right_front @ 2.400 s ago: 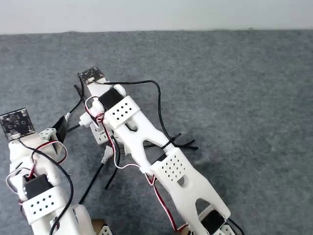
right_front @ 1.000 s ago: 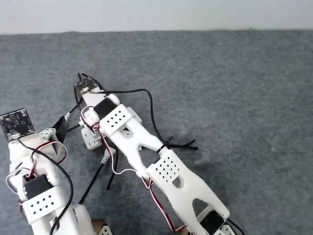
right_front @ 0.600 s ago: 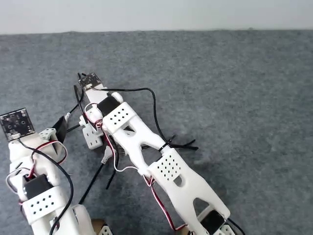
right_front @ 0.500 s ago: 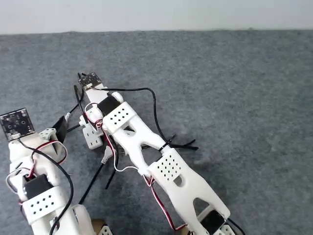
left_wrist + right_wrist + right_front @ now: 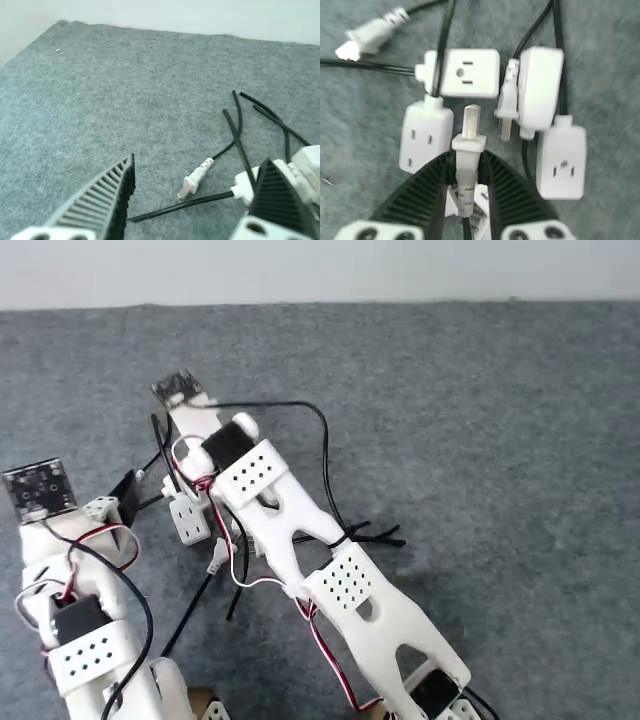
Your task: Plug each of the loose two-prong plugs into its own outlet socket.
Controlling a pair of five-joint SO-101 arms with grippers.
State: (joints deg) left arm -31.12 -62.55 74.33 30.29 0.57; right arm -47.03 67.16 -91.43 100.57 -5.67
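Lower left of the high view: the left gripper (image 5: 200, 162) hangs spread over the carpet (image 5: 100, 90), holding nothing; a loose white plug (image 5: 194, 182) lies just ahead, likely its next pickup. Left of centre, the outlet sockets (image 5: 190, 522) sit clustered. Reaching in from lower right, the right gripper (image 5: 467, 164) pinches a two-prong plug (image 5: 468, 145) by its body, prongs forward, apparently to line up with the nearest socket (image 5: 468, 72)

The high camera is looking down at the sockets (image 5: 188, 520) from well above. The right wrist camera is pointing down, close over them. The left wrist camera is looking low beside them; both wrist views are sharing a loose plug (image 5: 195, 181).
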